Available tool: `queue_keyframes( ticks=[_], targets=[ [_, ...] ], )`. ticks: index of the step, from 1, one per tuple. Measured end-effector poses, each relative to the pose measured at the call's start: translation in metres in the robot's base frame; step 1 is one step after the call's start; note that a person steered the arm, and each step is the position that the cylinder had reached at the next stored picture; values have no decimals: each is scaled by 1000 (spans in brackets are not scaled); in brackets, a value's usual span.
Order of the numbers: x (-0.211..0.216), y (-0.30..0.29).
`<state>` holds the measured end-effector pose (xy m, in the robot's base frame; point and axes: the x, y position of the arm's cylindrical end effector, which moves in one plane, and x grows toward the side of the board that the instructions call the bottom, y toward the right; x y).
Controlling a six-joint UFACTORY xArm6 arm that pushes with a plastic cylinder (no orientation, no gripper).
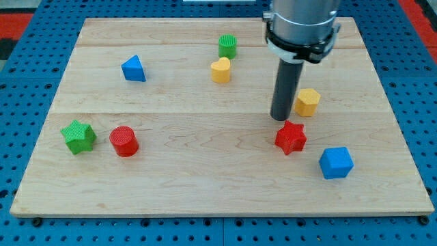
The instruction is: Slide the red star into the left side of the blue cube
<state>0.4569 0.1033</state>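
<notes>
Tip: you see my tip (281, 119) just above the red star (291, 137).
Blue cube (336, 162): lower right of the star, apart.
Pincer: none; only a rod.

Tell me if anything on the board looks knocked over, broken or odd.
Nothing stands out. All eight blocks sit flat and apart on the wooden board. My tip is just above the red star, with the blue cube to its lower right.

Arm (301, 24): grey metallic cylindrical housing, black clamp collar with a white ring band beneath. Below that a straight dark grey rod, matte, uniform thickness down to my tip (280, 119).
</notes>
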Motion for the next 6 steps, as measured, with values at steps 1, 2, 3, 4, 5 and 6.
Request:
queue_keyframes(
  ticks=[1,2,3,4,5,6],
  targets=[
    [21,0],
    [34,0],
    [35,0],
    [30,-40],
    [35,-68],
    [43,-43]
  ],
)
